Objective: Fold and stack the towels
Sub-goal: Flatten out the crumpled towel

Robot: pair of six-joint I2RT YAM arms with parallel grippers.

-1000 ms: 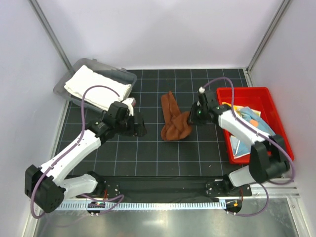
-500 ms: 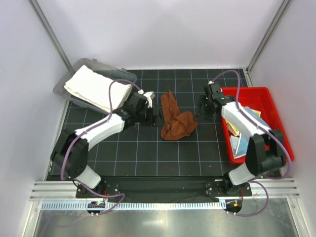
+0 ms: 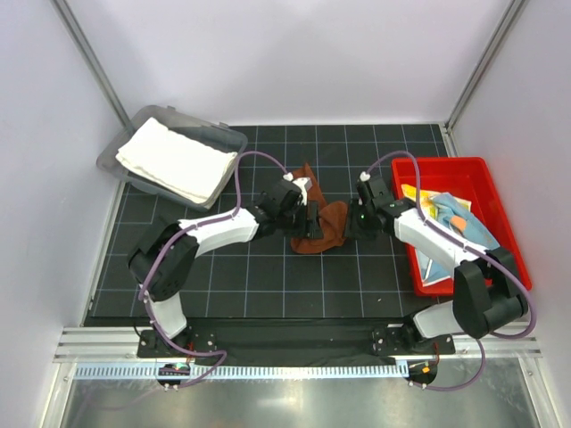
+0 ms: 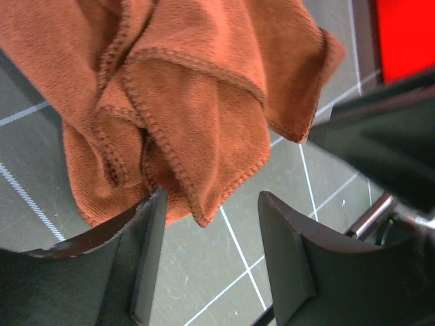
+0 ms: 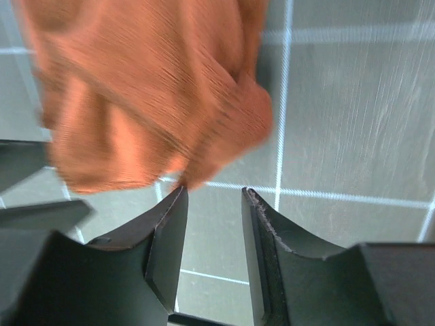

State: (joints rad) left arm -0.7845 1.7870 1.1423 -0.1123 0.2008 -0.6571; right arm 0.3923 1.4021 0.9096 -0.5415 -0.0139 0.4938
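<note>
I am two arms of one build. My left arm (image 3: 210, 230) and my right arm (image 3: 430, 234) wear smooth white shells over the long links, with bulky black housings at the joints. A thin purple cable (image 3: 238, 174) arcs loose along the left arm, and a matching purple lead (image 3: 390, 156) runs along the right. Each arm rises from a black base plate (image 3: 203, 342). My left claw (image 4: 211, 265) has two broad, matte black fingers with flat inner faces and angular edges. My right claw (image 5: 214, 238) is the same, its finger rims slightly rough.
</note>
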